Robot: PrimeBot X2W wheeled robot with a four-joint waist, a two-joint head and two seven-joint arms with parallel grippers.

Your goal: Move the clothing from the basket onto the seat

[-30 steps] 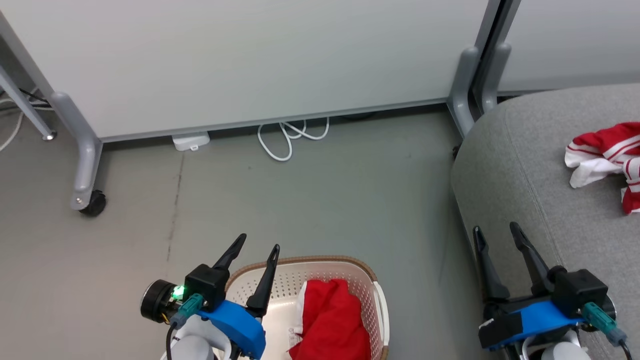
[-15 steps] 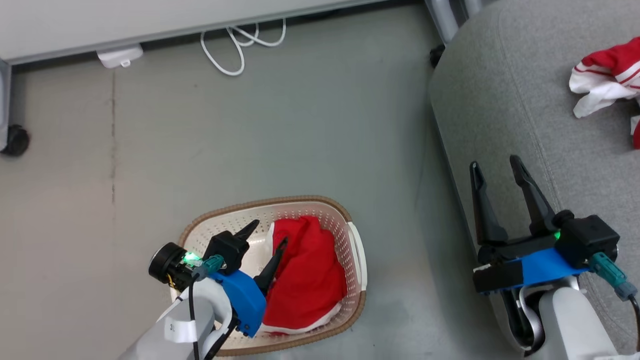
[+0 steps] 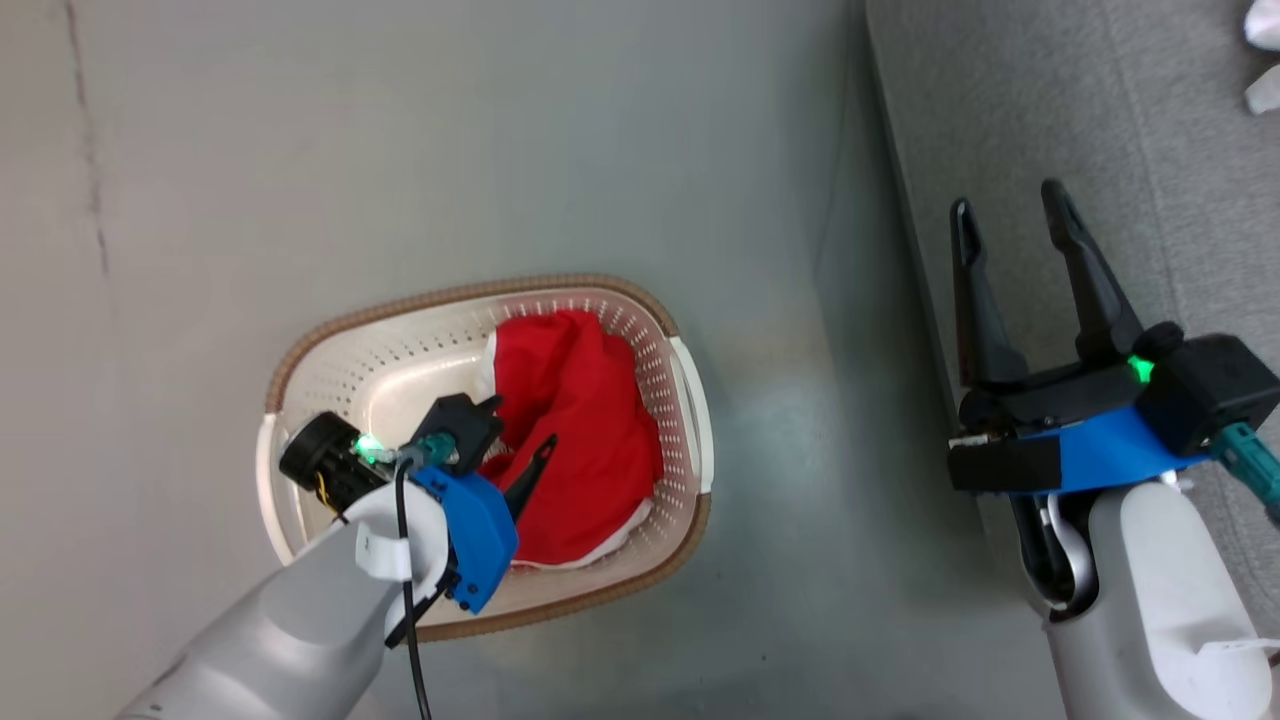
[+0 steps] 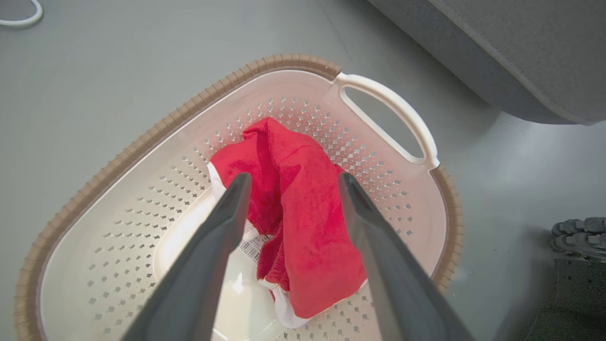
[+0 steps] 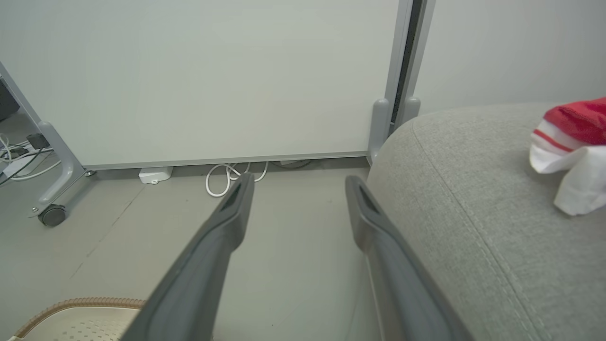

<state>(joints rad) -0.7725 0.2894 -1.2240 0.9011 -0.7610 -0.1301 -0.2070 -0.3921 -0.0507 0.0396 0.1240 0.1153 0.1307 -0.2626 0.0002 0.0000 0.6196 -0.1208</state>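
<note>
A red garment (image 3: 575, 420) with a white edge lies crumpled in the right half of the cream basket (image 3: 400, 308) on the floor. My left gripper (image 3: 520, 423) is above the basket, open, its fingers still well above the garment (image 4: 303, 227). A barcode label (image 4: 249, 246) shows on the basket (image 4: 142, 142) bottom. My right gripper (image 3: 1007, 197) hangs open and holds nothing, over the left edge of the grey seat (image 3: 1150, 130). In the right wrist view a second red and white garment (image 5: 573, 142) lies on the seat (image 5: 473, 213), right of the gripper (image 5: 299, 179).
The basket stands on a grey floor (image 3: 450, 150) just left of the seat, its white handle (image 4: 393, 111) facing the seat. Ahead, a white panel (image 5: 213, 71) on castered legs (image 5: 52, 215) and a coiled white cable (image 5: 227, 177) lie along the floor.
The head camera has tilted down, so the whole picture has shifted. My left gripper has dropped toward the basket, over the red garment. The right gripper stays open.
</note>
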